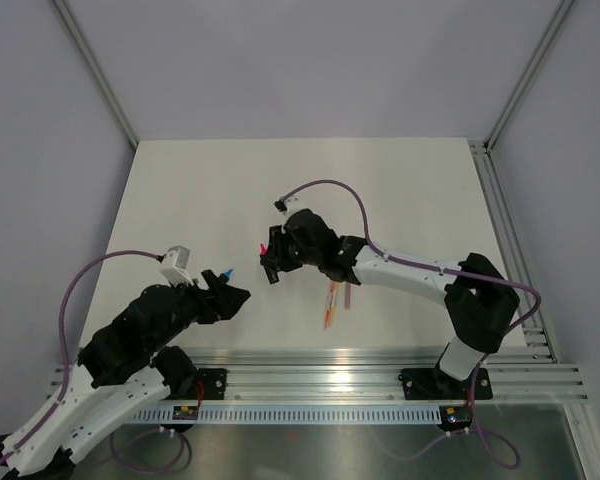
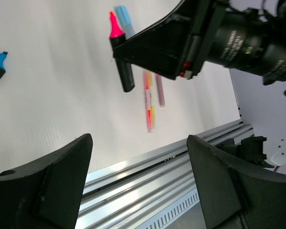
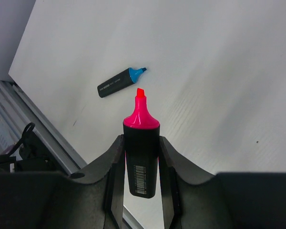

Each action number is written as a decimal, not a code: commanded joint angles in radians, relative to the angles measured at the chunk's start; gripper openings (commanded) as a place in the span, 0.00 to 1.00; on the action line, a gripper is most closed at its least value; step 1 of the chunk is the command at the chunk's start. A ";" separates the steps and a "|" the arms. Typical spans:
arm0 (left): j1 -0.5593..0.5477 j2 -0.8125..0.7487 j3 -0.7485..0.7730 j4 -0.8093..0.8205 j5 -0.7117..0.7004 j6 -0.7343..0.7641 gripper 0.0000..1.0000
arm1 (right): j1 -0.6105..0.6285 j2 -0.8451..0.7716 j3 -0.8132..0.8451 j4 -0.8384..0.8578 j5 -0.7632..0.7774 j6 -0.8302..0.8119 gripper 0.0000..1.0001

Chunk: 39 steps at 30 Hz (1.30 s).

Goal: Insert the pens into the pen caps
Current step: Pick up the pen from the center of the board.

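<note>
Surface: white table (image 1: 400, 190), matte, with faint scuffs and one dark speck in the right wrist view. A ribbed aluminium rail (image 1: 380, 365) runs along the near edge and both arm bases are bolted to it.

Room: plain pale grey walls (image 1: 300, 60) on three sides. Two slanted aluminium posts (image 1: 95, 70) rise from the far corners. Lighting is even, shadows soft.

Right gripper (image 3: 140, 140): above the table's middle, fingers clamped on the black barrel of the pink marker (image 3: 140, 152). The pink tip is bare and sticks out past the fingertips. Barcode label faces the wrist camera.

Left gripper (image 2: 139, 138): high over the near-left part of the table, fingers spread wide, nothing between them.

Blue marker (image 3: 119, 83): lies flat on the table, tip bare, just beside the left gripper and apart from the pink one.

Thin pens (image 1: 331, 303): a small cluster flat on the table near the rail, below the right forearm. Red-pink and yellow-orange sticks lie close together, a purplish one just beside them.

Pale-blue piece (image 2: 124, 19): shows next to the pink tip in the left wrist view. Cannot tell if pen or cap, nor what it touches.
</note>
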 commanded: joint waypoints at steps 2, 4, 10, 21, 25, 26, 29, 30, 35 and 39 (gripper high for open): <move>0.003 0.001 -0.071 0.062 0.010 -0.029 0.81 | 0.009 -0.091 -0.053 0.109 0.079 0.114 0.20; 0.003 0.048 -0.111 0.153 0.038 -0.020 0.80 | 0.008 -0.141 -0.099 0.135 0.087 0.145 0.20; 0.003 0.205 -0.176 0.469 0.096 0.063 0.65 | 0.026 -0.279 -0.257 0.262 0.159 0.249 0.21; 0.003 0.406 -0.164 0.701 0.234 0.152 0.59 | 0.069 -0.307 -0.314 0.298 0.199 0.289 0.21; 0.002 0.441 -0.159 0.728 0.244 0.149 0.54 | 0.085 -0.316 -0.323 0.314 0.211 0.294 0.21; 0.003 0.443 -0.159 0.735 0.239 0.149 0.50 | 0.089 -0.321 -0.326 0.316 0.212 0.295 0.21; 0.002 0.454 -0.154 0.738 0.237 0.150 0.43 | 0.097 -0.329 -0.338 0.330 0.216 0.302 0.21; 0.003 0.457 -0.154 0.738 0.237 0.150 0.41 | 0.100 -0.329 -0.338 0.333 0.216 0.302 0.21; 0.003 0.458 -0.154 0.738 0.231 0.152 0.04 | 0.109 -0.335 -0.350 0.337 0.220 0.309 0.21; 0.003 0.429 -0.174 0.769 0.231 0.164 0.00 | 0.109 -0.365 -0.375 0.324 0.232 0.312 0.27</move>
